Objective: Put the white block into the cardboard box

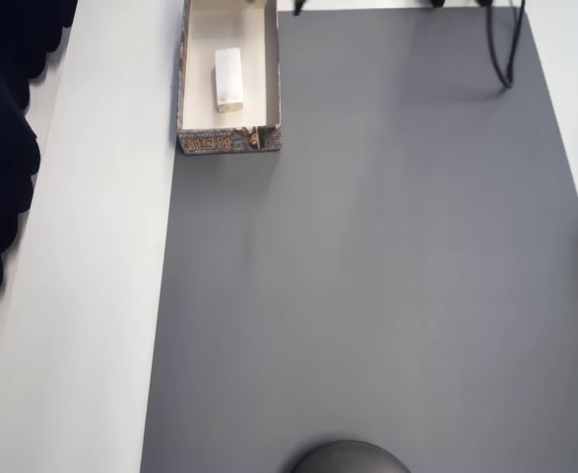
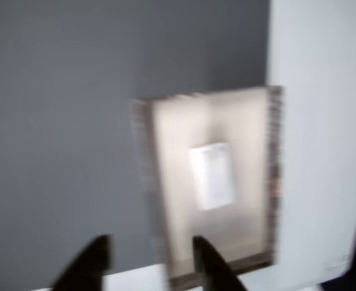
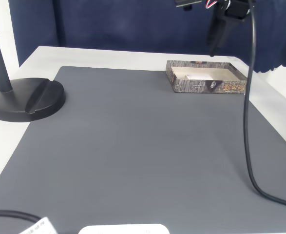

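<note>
Right now the white block [image 1: 228, 79] lies flat inside the cardboard box [image 1: 273, 89], on the cream floor, roughly mid-width, long axis along the box's length. Overhead view: box sits at the top of frame, at the left edge of the grey mat [image 1: 387, 276], its long left wall running along the seam with the white table [image 1: 82, 296]. Patterned short end wall faces down-frame.

Wrist view is motion-blurred but readable: block [image 2: 213, 176] shows as a pale rectangle in the middle of the box [image 2: 273, 182], nothing touching it. Gripper [image 2: 147, 257] has two dark fingertips at the bottom edge with a clear gap between them, so fingers are parted and holding nothing. One tip overlaps the box's near-left wall in frame, the other sits over bare mat [image 2: 56, 121].

Fixed view: gripper [image 3: 216, 41] hangs high above the box [image 3: 206, 85], pointing down, well clear of the rim; jaw spread can't be read from this angle. Box is at the far right of the mat [image 3: 133, 146]; the block's top is visible above the near wall here. Black cable [image 3: 247, 122] drapes from the arm down across the mat's right side. Black stand base [image 3: 28, 100] sits at the left, partly on the mat edge
</note>
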Available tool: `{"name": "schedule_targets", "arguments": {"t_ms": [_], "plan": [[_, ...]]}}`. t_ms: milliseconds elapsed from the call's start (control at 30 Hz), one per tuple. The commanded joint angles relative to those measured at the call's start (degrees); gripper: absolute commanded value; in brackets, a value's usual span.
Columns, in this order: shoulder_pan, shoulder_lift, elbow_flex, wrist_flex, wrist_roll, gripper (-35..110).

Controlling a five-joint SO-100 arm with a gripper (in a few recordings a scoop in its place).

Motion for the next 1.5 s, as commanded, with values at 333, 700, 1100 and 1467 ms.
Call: {"name": "schedule_targets", "arguments": {"t_ms": [333, 700, 1100, 1467], "plan": [[-31.64, 32.26, 31.64, 0.26, -31.99, -2], [-50.62, 44.3, 46.49, -5.54, -52.56, -2], [-56.51, 64.42, 71.1, -14.15, -56.87, -2], [-57.57, 83.76, 91.93, -25.93, -53.79, -2]]}}
